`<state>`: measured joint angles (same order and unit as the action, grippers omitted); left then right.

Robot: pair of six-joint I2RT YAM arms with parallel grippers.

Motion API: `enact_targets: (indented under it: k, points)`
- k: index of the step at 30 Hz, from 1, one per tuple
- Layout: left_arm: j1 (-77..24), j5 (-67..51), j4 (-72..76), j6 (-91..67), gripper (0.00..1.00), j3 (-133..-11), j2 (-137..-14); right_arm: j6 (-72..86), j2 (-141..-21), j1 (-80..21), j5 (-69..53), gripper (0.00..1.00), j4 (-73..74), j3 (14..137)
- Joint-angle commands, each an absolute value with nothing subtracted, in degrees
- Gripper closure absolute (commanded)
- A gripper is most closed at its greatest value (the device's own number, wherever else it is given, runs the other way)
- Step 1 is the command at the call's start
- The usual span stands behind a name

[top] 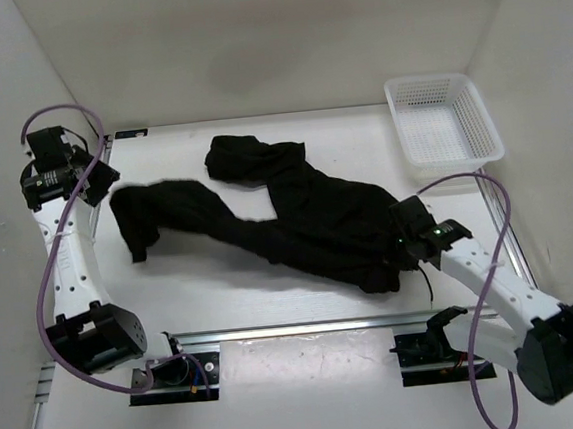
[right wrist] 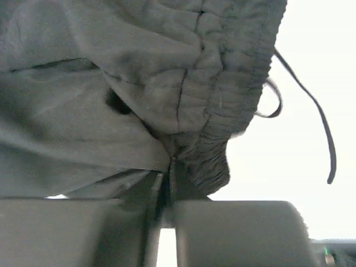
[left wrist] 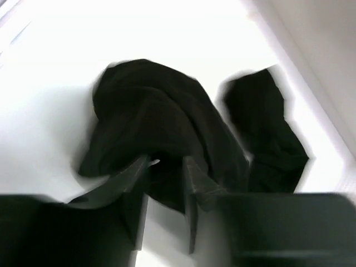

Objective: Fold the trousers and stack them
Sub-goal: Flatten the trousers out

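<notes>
The black trousers [top: 306,213] lie wrinkled across the middle of the white table [top: 223,295]. One leg runs to the left, the other to the back, and the waistband is at the right front. My left gripper [top: 103,185] is at the end of the left leg. In the blurred left wrist view its jaws [left wrist: 166,167] stand narrowly apart with black fabric [left wrist: 156,111] beyond the tips. My right gripper [top: 401,240] is shut on the elastic waistband [right wrist: 211,111], its fingertips [right wrist: 166,181] pinched together. A drawstring [right wrist: 311,105] hangs loose.
A white mesh basket [top: 442,121] stands at the back right corner. White walls enclose the table at the back and both sides. A metal rail [top: 307,328] runs along the near edge between the arm bases.
</notes>
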<state>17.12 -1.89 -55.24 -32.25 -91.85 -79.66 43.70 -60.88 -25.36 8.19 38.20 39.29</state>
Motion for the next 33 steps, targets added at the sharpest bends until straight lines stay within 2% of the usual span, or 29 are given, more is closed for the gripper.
enact_targets:
  k: [1,2,3,5,6,8,9,11,12,13,14,15,16,19,23,26,32,33]
  points:
    - [18.8,2.6,-57.0,-30.9,0.44,-87.3,-77.6,45.3,-54.0,-24.8,10.1,0.83,46.3,38.9]
    - [18.8,2.0,-57.0,-30.9,0.21,-87.3,-76.8,45.4,-53.2,-24.8,11.3,0.47,48.8,40.4]
    - [18.2,0.6,-56.2,-30.3,0.14,-87.3,-76.8,45.4,-52.7,-24.8,12.2,0.31,49.7,43.7]
    - [16.8,-1.7,-54.8,-29.0,0.10,-88.1,-76.8,43.8,-52.6,-24.8,14.1,0.05,51.0,47.5]
    - [15.6,-4.3,-54.8,-28.4,0.09,-89.1,-78.1,43.2,-53.3,-24.8,15.3,0.00,51.0,49.5]
    - [12.1,-8.2,-53.7,-26.2,0.16,-92.3,-82.2,41.3,-56.3,-24.8,18.9,0.00,51.5,55.7]
    - [8.7,-9.0,-53.7,-24.8,0.31,-95.2,-84.1,40.6,-59.0,-24.8,19.5,0.00,50.9,59.4]
    - [4.3,-9.1,-53.7,-23.0,0.33,-99.0,-90.6,38.4,-62.2,-24.1,20.2,0.09,48.8,62.6]
    - [2.0,-8.2,-53.7,-22.5,0.33,-101.1,-93.1,37.6,-65.4,-23.5,20.2,0.09,47.7,63.9]
    - [-2.0,-7.5,-54.3,-21.7,0.26,-105.5,-95.7,36.9,-67.0,-22.9,18.7,0.09,46.7,65.7]
    - [-3.6,-6.8,-54.8,-21.7,0.12,-108.3,-98.6,36.4,-68.4,-22.0,17.3,0.09,45.7,65.7]
    - [-4.9,-6.8,-57.0,-21.7,0.06,-111.2,-105.0,36.4,-70.7,-18.8,15.1,0.09,43.1,65.7]
    - [-6.9,-7.3,-57.8,-21.7,0.01,-114.1,-108.2,36.4,-71.6,-16.5,7.6,0.09,41.7,64.0]
    - [-9.0,-7.3,-59.5,-22.6,0.01,-124.7,-119.9,37.4,-72.2,-8.0,-2.0,0.06,34.6,57.9]
    - [-11.1,-4.4,-59.4,-24.8,0.01,-136.1,-130.1,35.8,-72.2,-5.0,-0.6,0.01,35.2,55.5]
    - [-11.6,-7.4,-59.4,-25.3,0.01,-142.3,-138.2,34.6,-74.4,-0.8,-2.0,0.00,35.2,54.4]
    - [-11.6,-10.3,-58.1,-27.2,0.01,-140.9,-143.5,33.4,-81.6,4.6,-4.2,0.00,31.9,53.9]
    - [-11.6,-11.4,-58.1,-27.2,0.09,-140.9,-144.0,33.4,-82.5,4.6,-4.9,0.00,31.9,53.9]
